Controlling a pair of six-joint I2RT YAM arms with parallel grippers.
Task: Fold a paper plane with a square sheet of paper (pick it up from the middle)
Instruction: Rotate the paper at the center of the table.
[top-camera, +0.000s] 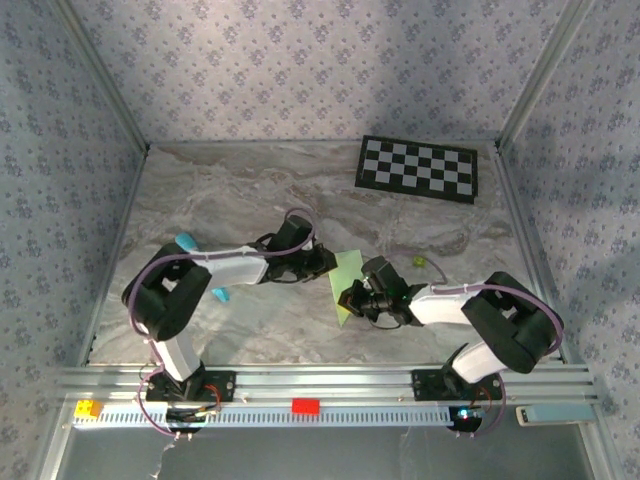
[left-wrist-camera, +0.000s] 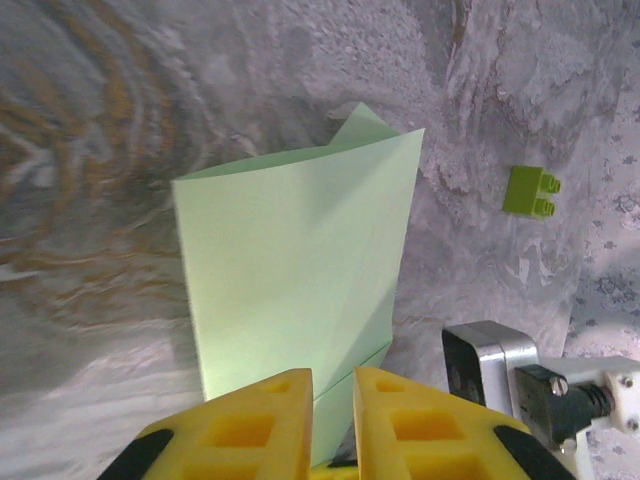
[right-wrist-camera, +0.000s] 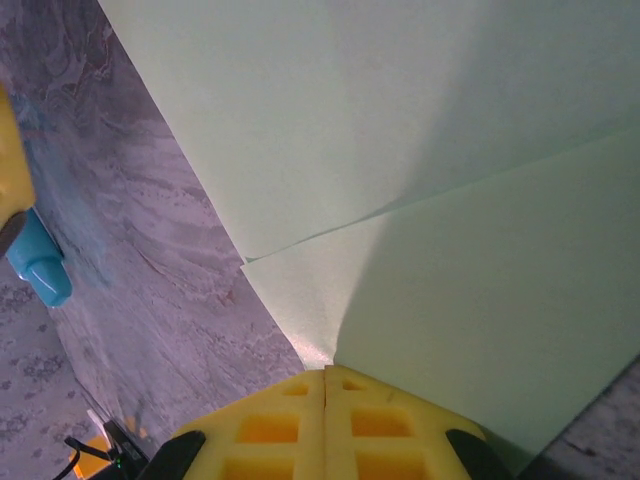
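- The paper is sitting near the middle of the table, between the two grippers and rising off the surface.
- It is showing a fold: one layer is overlapping another, with a slanting edge across it.
- The right gripper is pinching the paper. Its yellow fingers are pressing flat together with no gap, and the sheet is coming straight out of the seam.
- The left gripper is reaching in from the other side, its fingers standing a sliver apart.
- The paper's lower edge is running down into that gap; whether the pads are biting on it, I cannot tell.
- A lime brick is lying near the paper, not touching it.
- A cyan stick is lying off on the left arm's side.
- The checkerboard is lying flat at the far right, well apart.
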